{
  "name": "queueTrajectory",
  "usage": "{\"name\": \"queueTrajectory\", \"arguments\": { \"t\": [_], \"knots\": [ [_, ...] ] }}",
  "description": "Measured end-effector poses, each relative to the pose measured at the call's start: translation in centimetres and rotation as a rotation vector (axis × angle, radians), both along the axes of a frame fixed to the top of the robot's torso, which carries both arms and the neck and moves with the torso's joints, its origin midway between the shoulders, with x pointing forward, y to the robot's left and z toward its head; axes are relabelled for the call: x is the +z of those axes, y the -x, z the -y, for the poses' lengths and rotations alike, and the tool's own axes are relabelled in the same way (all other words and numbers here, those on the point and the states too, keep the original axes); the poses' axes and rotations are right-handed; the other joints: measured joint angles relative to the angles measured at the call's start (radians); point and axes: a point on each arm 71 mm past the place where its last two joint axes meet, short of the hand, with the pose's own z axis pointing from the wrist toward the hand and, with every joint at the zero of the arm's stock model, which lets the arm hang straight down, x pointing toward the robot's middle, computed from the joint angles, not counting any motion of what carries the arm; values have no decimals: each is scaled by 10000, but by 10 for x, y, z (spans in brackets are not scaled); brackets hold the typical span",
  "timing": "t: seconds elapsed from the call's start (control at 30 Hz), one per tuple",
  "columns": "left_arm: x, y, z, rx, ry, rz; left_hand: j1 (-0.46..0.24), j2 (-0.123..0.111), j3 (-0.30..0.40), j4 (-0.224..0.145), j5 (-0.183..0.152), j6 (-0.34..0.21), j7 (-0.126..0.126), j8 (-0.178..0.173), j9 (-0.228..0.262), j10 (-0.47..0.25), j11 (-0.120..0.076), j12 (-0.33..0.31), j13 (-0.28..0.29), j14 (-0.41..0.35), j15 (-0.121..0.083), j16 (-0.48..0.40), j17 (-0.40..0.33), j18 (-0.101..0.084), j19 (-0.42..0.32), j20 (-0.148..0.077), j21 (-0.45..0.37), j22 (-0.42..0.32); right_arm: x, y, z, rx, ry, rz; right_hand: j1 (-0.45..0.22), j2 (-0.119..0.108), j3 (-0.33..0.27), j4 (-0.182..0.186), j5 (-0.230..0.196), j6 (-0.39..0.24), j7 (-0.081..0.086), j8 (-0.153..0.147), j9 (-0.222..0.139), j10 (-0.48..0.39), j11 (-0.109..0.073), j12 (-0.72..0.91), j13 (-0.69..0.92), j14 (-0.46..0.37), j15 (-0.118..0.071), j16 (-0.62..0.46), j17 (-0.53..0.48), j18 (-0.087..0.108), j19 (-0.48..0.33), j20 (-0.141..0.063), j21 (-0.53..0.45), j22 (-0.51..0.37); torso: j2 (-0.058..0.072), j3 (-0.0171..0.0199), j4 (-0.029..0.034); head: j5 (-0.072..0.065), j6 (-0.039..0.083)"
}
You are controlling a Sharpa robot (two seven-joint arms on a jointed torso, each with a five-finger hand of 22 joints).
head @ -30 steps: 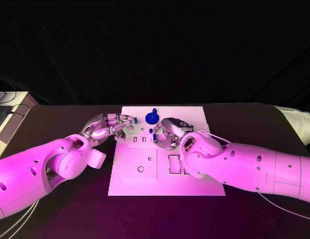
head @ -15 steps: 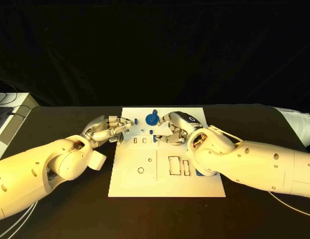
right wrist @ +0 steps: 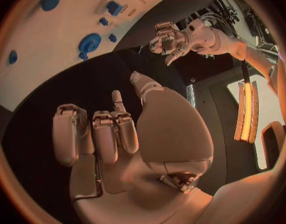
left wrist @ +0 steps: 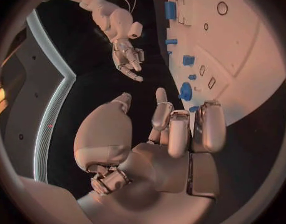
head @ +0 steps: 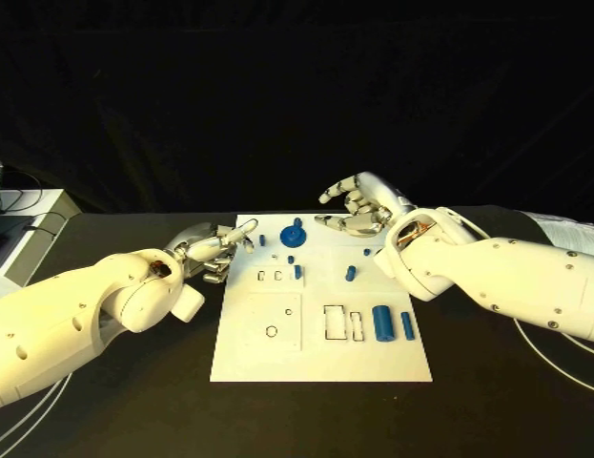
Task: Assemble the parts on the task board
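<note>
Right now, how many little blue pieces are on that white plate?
8: a round one at the far edge, three small ones near it, two small ones further right, two long ones near right. Some may be hidden.

Left robot hand low, fingers loosely apart, right robot hand raised, fingers spread, both empty

Both hands flank the blue disc; the task board lies unobstructed.
</note>
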Motion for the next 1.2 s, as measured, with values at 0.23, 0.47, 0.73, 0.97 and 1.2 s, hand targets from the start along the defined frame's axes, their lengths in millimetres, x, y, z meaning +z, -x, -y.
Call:
{"name": "queueTrajectory", "arguments": {
  "t": [0.23,0.47,0.73,0.97,1.2],
  "knots": [
    [18,-16,16,-250,-1858,-98,-362,-19,-161,29,0,70,-104,527,752,158,-158,69,192,12,-133,47,-1,-120,177,-178,74,319,19,-17,35,-695,-731,-202,1,-1,-115,183,239,355,-192,782,755,-10,-158,0,-1,19,-130,0,0,1,18,-95,0,-1,-178,73,-5,81,-55],
    [27,-28,41,-718,-4245,-375,-387,-43,352,21,-1,-164,-155,585,1119,41,-160,-77,-110,1,-143,47,-1,-119,191,-192,74,319,19,-19,56,-999,-977,-588,1,-1,-151,231,239,133,-217,859,977,-10,-158,0,-2,19,-129,0,0,1,18,-95,0,-1,-323,161,-52,164,-163],
    [26,-44,62,-796,-6192,-920,67,-299,1916,8,-1,-540,-28,315,1376,-176,-84,-246,-390,1,-143,47,-2,-118,196,-186,73,304,17,-16,66,-1037,-985,-880,1,-1,-152,231,277,-29,-180,859,1083,-10,-157,0,-3,19,-129,0,0,0,18,-95,0,-1,-482,270,-54,149,-282],
    [22,-51,80,-1015,-7151,-1230,161,-392,2439,1,-2,-770,131,-114,1235,-280,20,-367,-581,0,-67,47,-3,-119,261,-121,73,304,13,-17,71,-1135,-967,-1050,41,39,-107,308,352,-269,-155,941,1280,-10,-157,-282,4,19,-129,-82,0,147,-262,-146,-660,-2,-584,331,-108,100,-381],
    [19,-55,98,-1302,-7629,-1354,161,-393,2536,-12,-2,-807,166,-270,1167,-355,95,-421,-716,0,-67,47,-4,-118,261,-121,73,336,10,-23,74,-1303,-1303,-1305,400,-137,338,594,446,-845,-137,1239,2080,-2667,-159,-3973,-1652,-705,-205,-2850,-2553,1284,-3264,-139,-6724,-2910,-623,377,-155,134,-409]
  ]
}}
